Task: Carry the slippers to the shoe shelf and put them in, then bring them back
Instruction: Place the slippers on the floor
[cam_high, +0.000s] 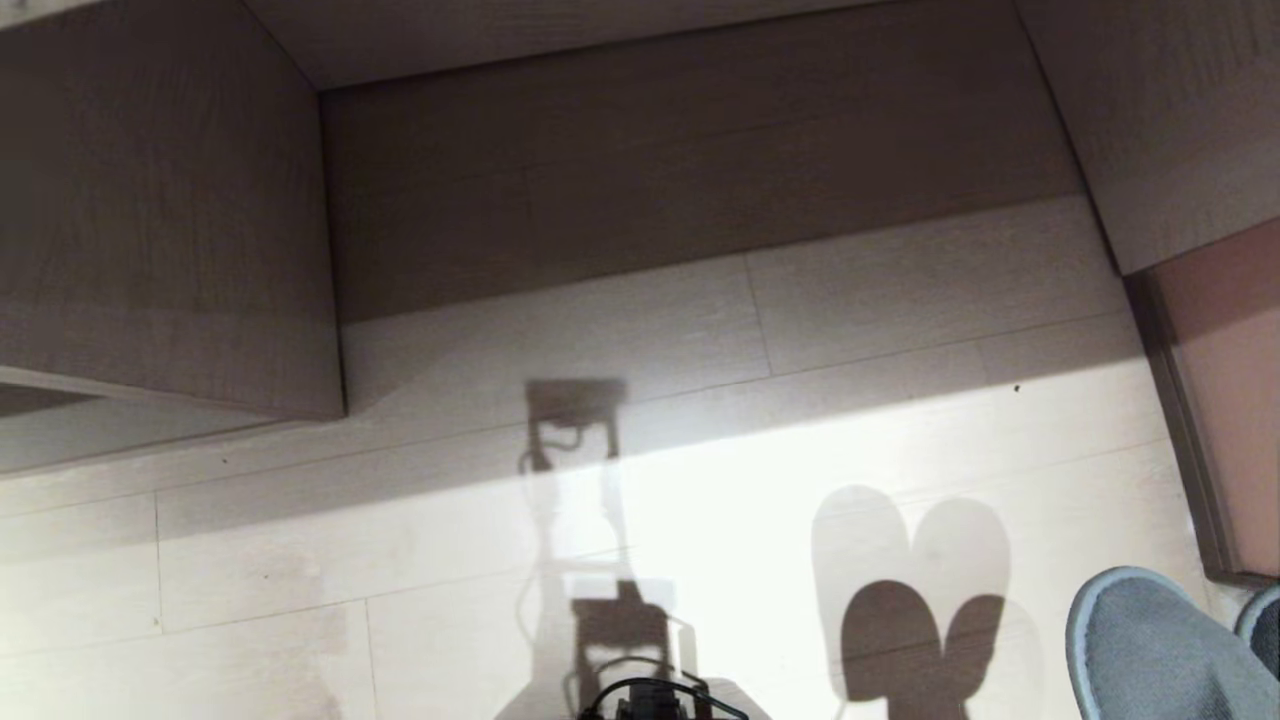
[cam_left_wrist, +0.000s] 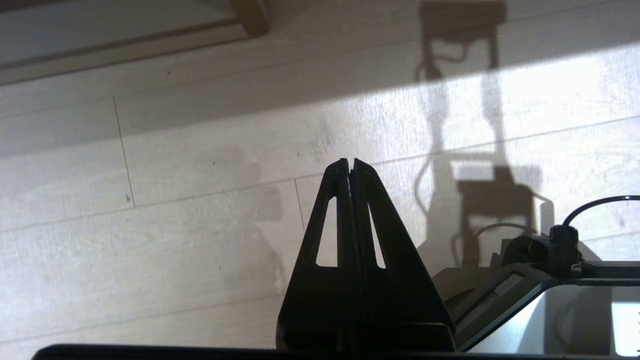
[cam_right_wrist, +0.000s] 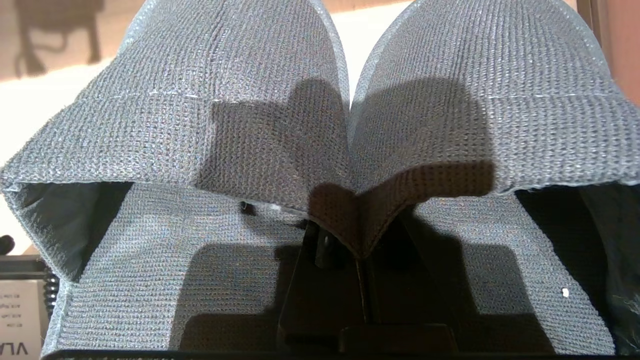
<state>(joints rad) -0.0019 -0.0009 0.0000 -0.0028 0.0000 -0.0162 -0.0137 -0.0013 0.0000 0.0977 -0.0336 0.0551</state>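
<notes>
Right tool (cam_right_wrist: 362, 250) clamped on the inner bands of the 2 slippers (cam_right_wrist: 320, 125), carried low at the robot's right over the floor (cam_high: 400, 560). Left tool (cam_left_wrist: 351, 162) together, empty. Shoe shelf (cam_high: 680, 190) dead ahead: approach square, keep the pinch firm, toes leading in.

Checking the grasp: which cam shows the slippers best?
Right wrist view: both slippers fill the frame, their bands pinched together in the right gripper. The head view catches only the toes at its lower right corner, plus their shadow on the floor. The left wrist view shows none of them.
</notes>
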